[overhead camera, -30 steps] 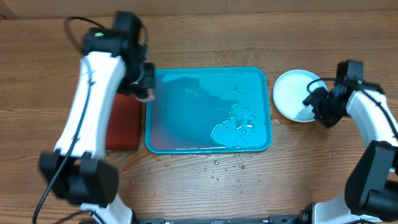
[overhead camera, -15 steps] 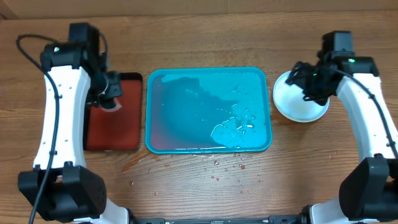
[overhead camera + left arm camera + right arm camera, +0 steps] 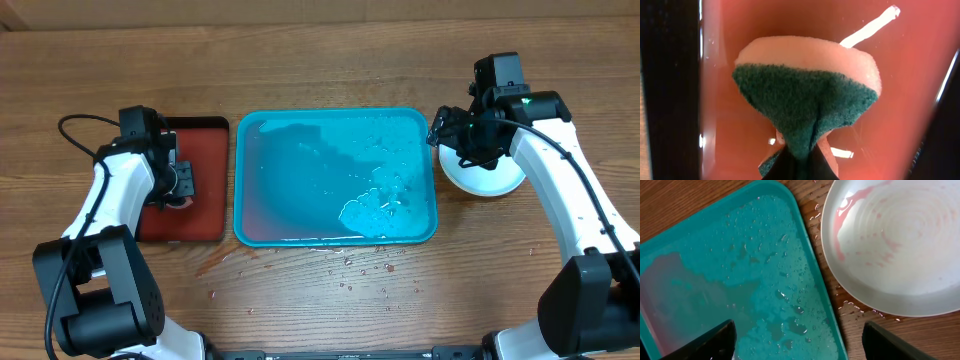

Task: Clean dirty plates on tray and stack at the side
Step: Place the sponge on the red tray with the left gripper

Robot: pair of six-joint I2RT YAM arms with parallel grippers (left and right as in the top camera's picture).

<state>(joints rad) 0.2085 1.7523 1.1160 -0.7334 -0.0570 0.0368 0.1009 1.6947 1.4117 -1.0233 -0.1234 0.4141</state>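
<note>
The wet turquoise tray (image 3: 300,180) lies mid-table with no plates on it. A white plate (image 3: 482,180) streaked with pink smears (image 3: 900,250) sits on the wood just right of the tray. Open and empty, my right gripper (image 3: 450,135) hovers over the tray's right rim (image 3: 822,305) beside the plate; in the wrist view its midpoint (image 3: 797,340) is above wet tray floor. My left gripper (image 3: 178,185) is shut on a pink sponge with a green scrub face (image 3: 805,95), pinching it across the middle just above the red tray (image 3: 200,212).
The red black-rimmed tray (image 3: 730,125) lies left of the turquoise one, with a gap of wood between them. Water drops dot the wood (image 3: 355,268) in front of the turquoise tray and under the plate's near edge (image 3: 850,305).
My left arm swung from the turquoise tray's left edge out over the red tray with the sponge. My right gripper moved from the plate's right side to its left and opened wider.
</note>
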